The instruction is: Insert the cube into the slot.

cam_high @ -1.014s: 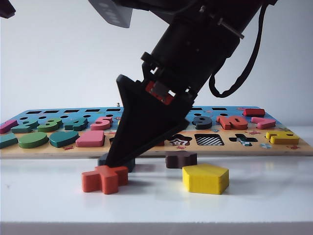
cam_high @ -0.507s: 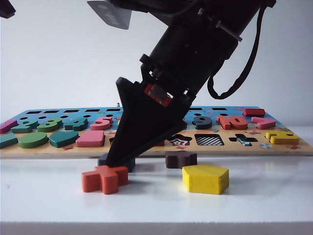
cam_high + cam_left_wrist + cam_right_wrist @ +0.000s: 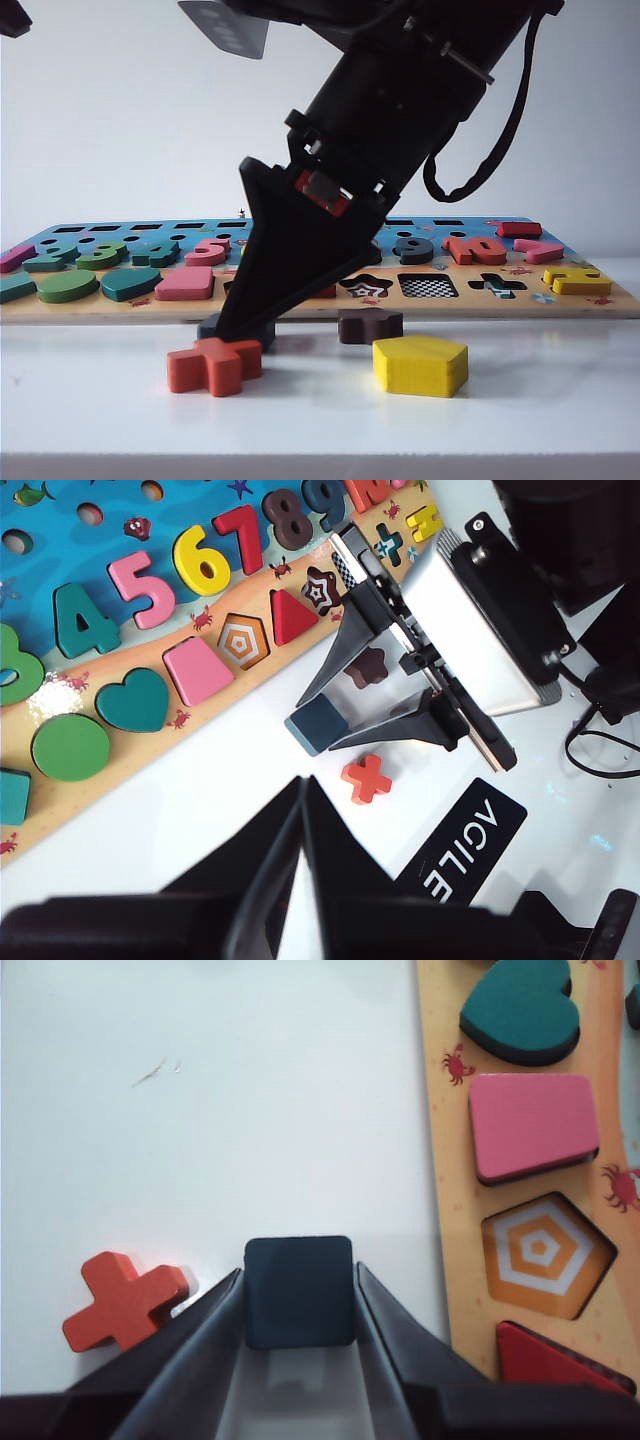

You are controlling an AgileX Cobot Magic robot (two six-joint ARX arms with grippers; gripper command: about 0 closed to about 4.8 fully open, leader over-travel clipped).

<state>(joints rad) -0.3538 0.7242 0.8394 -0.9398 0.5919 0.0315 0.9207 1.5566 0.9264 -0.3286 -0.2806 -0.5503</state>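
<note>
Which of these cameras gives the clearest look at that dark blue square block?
The right wrist view: the cube fills the middle, its whole top showing between the right gripper's fingers. The left wrist view shows it smaller, partly covered by a finger. The exterior view shows only a sliver behind the orange cross.

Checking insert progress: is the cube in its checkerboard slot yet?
Out. The cube lies on the table, between the right gripper fingers; the checkerboard slot is empty.
</note>
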